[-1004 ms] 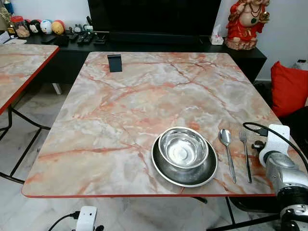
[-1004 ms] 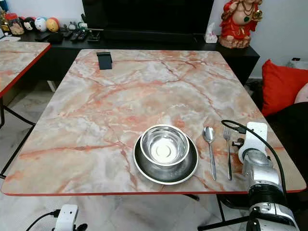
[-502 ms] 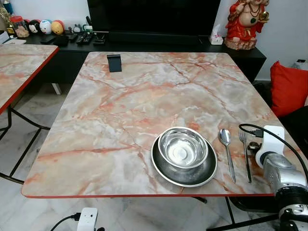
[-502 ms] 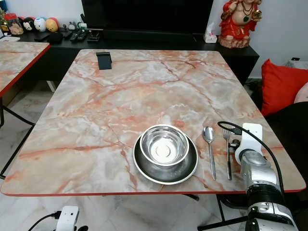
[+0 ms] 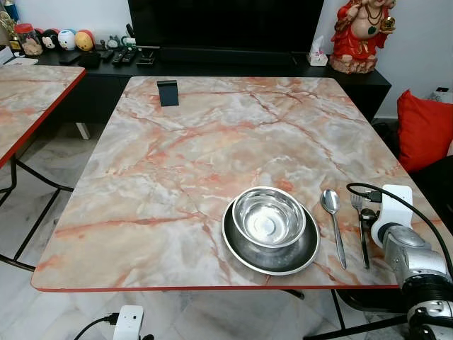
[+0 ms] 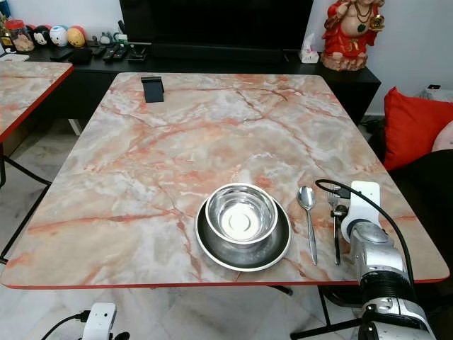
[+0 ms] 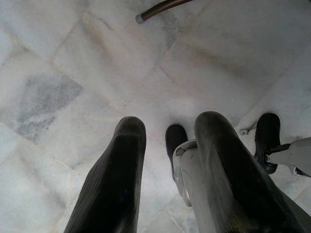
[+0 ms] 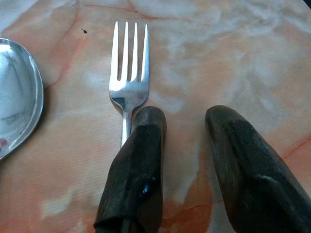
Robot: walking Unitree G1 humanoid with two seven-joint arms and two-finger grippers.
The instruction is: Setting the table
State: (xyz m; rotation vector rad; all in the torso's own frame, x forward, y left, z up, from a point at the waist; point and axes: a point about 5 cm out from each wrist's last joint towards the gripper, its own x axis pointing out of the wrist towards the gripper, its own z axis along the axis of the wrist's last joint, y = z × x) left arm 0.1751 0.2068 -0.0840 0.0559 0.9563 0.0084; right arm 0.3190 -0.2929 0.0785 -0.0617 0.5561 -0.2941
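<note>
Fork (image 8: 127,73): at 11 o'clock of the right gripper (image 8: 187,131), one finger (image 8: 141,160) covers its handle.
Right gripper: fingers apart, grips nothing.
Table (image 5: 212,142): wide bare marble towards 12 o'clock.

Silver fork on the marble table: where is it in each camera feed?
Left eye view: silver fork at lower right, beside the right gripper.
Right eye view: fork, right of the spoon.
Right wrist view: tines upper middle, handle under one finger.
Left wrist view: floor, no fork.
Shared landmark: silver spoon.
</note>
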